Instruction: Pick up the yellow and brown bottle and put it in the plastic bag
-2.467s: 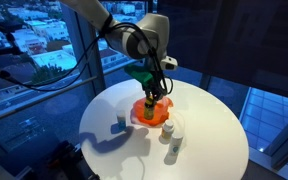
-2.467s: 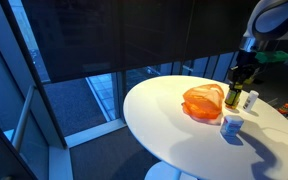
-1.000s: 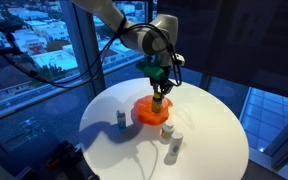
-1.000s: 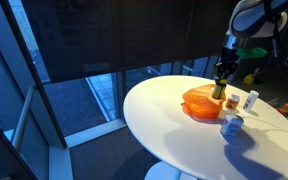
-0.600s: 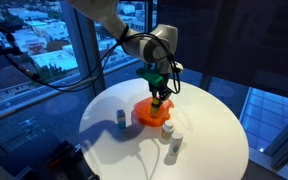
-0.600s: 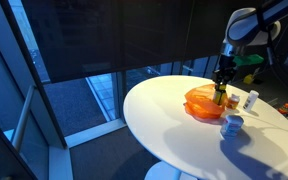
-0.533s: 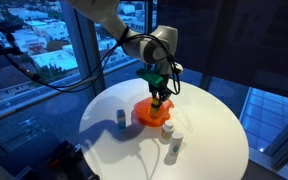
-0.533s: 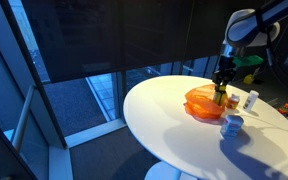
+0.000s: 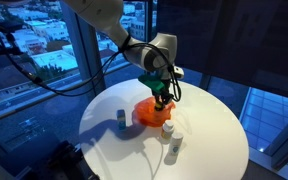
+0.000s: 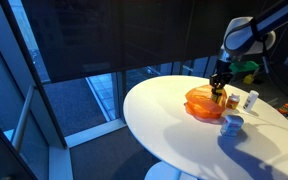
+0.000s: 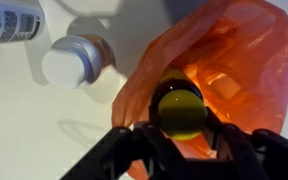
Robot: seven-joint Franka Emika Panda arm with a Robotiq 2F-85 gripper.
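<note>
The end effector (image 11: pixel 177 126) points straight down, its two dark fingers (image 11: pixel 134 150) pressed against opposite sides of the yellow and brown bottle (image 11: pixel 177 108), which it pinches upright. From the wrist view the bottle appears as a round, glossy, olive-yellow top with a darker rim; its body below is hidden. In both exterior views the bottle hangs from the end effector (image 9: pixel 160 96) directly over the plastic bag (image 9: pixel 148 112). Its lower end overlaps the bag's crumpled film, but whether it is already inside cannot be told. The bag is orange and translucent, bunched in folds, and in the wrist view it wraps around the bottle's upper and right sides. The arm (image 9: pixel 132 47) reaches in from above and bends down sharply at the wrist, where a green part shows. The bag lies near the middle of the round white surface (image 9: pixel 212 130). Just beside it stands a white-capped bottle (image 11: pixel 72 62), and a small bluish bottle (image 9: pixel 121 120) stands apart on the bag's other side.
</note>
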